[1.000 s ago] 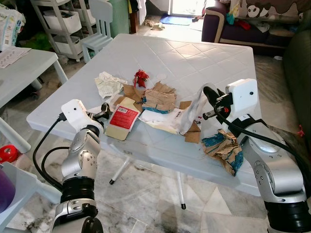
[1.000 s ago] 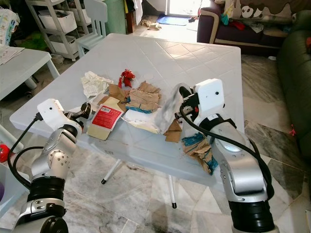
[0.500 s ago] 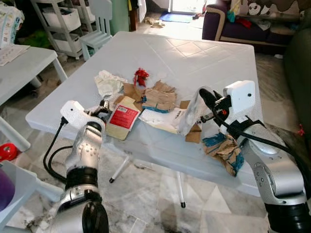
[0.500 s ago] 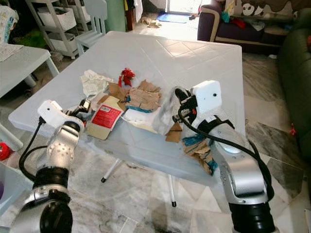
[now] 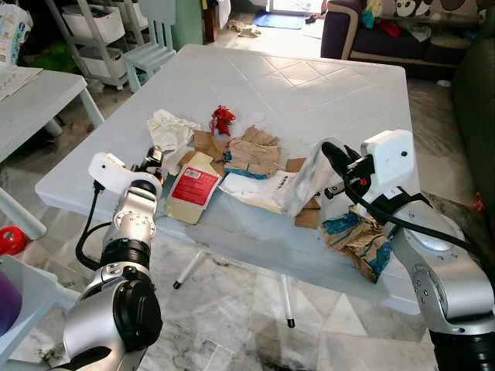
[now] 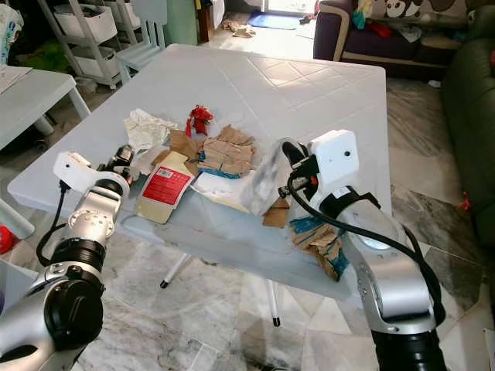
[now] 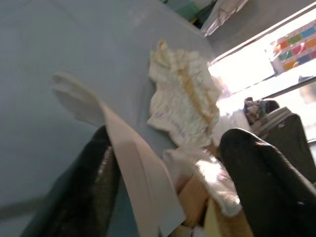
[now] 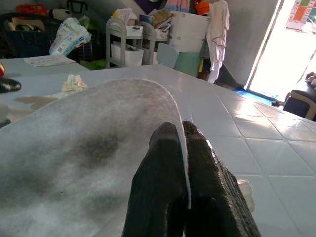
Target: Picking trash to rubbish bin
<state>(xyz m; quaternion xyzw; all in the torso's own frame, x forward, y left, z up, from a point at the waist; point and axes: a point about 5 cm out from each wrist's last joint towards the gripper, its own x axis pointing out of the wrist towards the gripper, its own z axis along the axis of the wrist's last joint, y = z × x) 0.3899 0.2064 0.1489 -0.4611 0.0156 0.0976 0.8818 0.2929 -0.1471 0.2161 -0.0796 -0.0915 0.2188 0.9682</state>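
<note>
Trash lies on the white table [image 5: 325, 85]: crumpled white paper [image 5: 170, 130], a red wrapper [image 5: 223, 120], torn brown cardboard [image 5: 254, 151], a red-labelled flat box [image 5: 193, 188] and crumpled brown-and-blue paper [image 5: 360, 239]. My right gripper [image 5: 330, 152] is shut on the upper edge of a white-grey plastic sheet [image 5: 305, 182], lifted above the table; the pinch is plain in the right wrist view [image 8: 180, 131]. My left gripper [image 5: 152, 157] is open at the table's near left edge, beside the crumpled paper [image 7: 185, 98], with a white card edge [image 7: 143, 182] between its fingers.
A second white table [image 5: 39, 89] stands at the left, with shelves and a small chair [image 5: 155, 54] behind. A dark sofa [image 5: 387, 39] is at the back right, a red object [image 5: 9, 241] on the marble floor at the left.
My left arm has swung its gripper leftward and forward, up to the crumpled white paper. The right gripper keeps holding the plastic sheet in much the same place. The camera has shifted slightly.
</note>
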